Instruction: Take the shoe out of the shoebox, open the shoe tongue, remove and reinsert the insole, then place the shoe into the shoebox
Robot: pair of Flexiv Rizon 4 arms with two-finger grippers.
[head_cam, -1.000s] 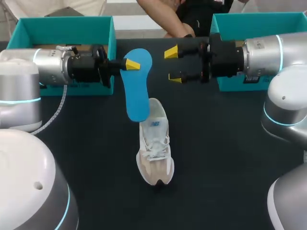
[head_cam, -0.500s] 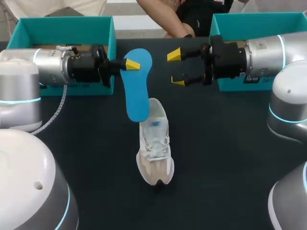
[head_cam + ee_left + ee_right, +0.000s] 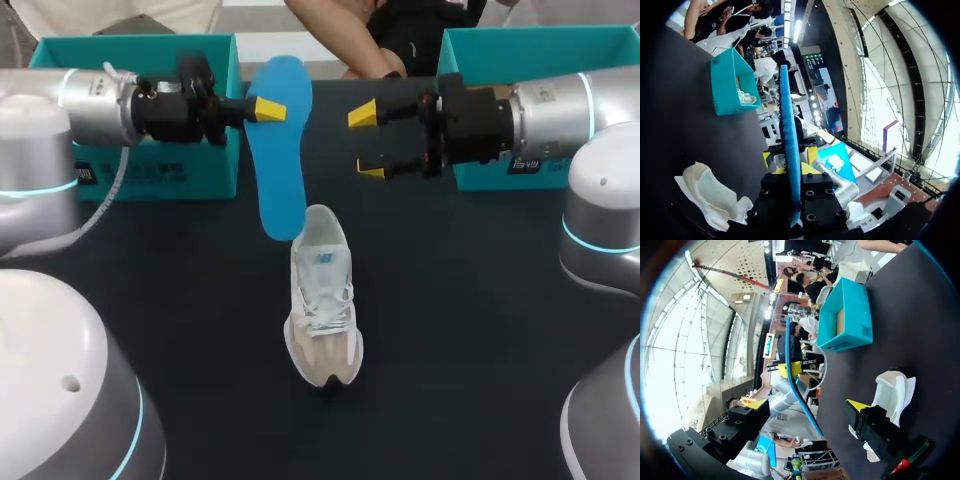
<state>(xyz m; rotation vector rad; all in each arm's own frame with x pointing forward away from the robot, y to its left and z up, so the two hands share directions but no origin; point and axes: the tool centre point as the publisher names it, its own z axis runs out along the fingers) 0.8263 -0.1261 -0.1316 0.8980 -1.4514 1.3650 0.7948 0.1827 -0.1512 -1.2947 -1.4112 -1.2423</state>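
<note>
A white shoe lies on the dark table, toe toward me. My left gripper is shut on the upper part of a blue insole, which hangs with its lower end just beside the shoe's heel opening. In the left wrist view the insole shows edge-on between that gripper's fingers, and the shoe lies below. My right gripper stands open to the right of the insole, holding nothing. In its own view, the right gripper faces the insole and the shoe.
A teal shoebox stands at the back left behind my left arm; it also shows ahead of the right gripper. A second teal box stands at the back right, and shows ahead of the left gripper. Bare dark table surrounds the shoe.
My left gripper has risen with the insole, carrying it up and away from the shoe. The right gripper drew back slightly to the right, then stayed still and open.
</note>
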